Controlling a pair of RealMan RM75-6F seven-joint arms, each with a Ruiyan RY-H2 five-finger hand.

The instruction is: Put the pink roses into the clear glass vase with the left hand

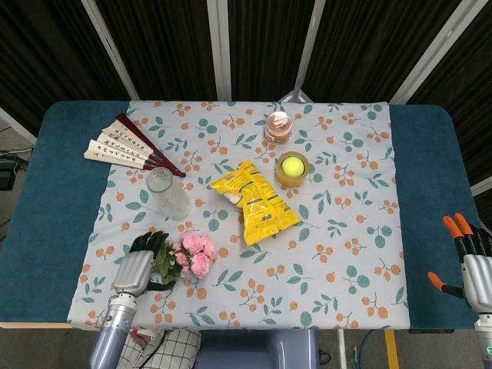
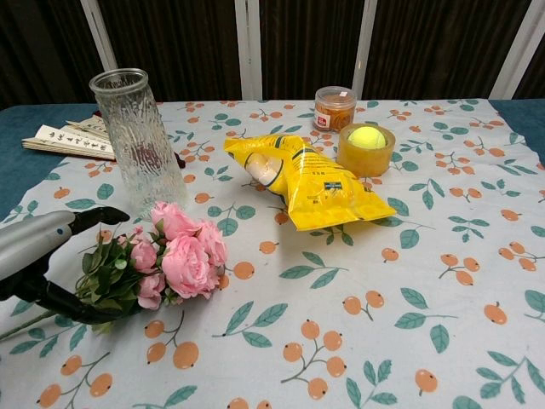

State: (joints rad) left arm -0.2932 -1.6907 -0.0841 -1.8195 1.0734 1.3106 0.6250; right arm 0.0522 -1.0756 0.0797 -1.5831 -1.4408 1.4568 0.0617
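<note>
The pink roses (image 1: 196, 254) lie on the floral cloth near the table's front left, blooms to the right and green stems to the left (image 2: 183, 252). Just behind them the clear glass vase (image 1: 166, 193) stands upright and empty (image 2: 136, 136). My left hand (image 1: 137, 266) is down over the leafy stem end, one finger above the leaves and the thumb below them (image 2: 38, 251), not closed tight. Off the cloth at the front right corner, my right hand (image 1: 470, 263) stays with its fingers apart, holding nothing.
A yellow snack bag (image 1: 254, 201) lies at the middle of the cloth. Behind it sits a tape roll holding a tennis ball (image 1: 292, 167), and a small jar (image 1: 279, 127) stands further back. Folded fans (image 1: 127, 144) lie at the back left, beyond the vase.
</note>
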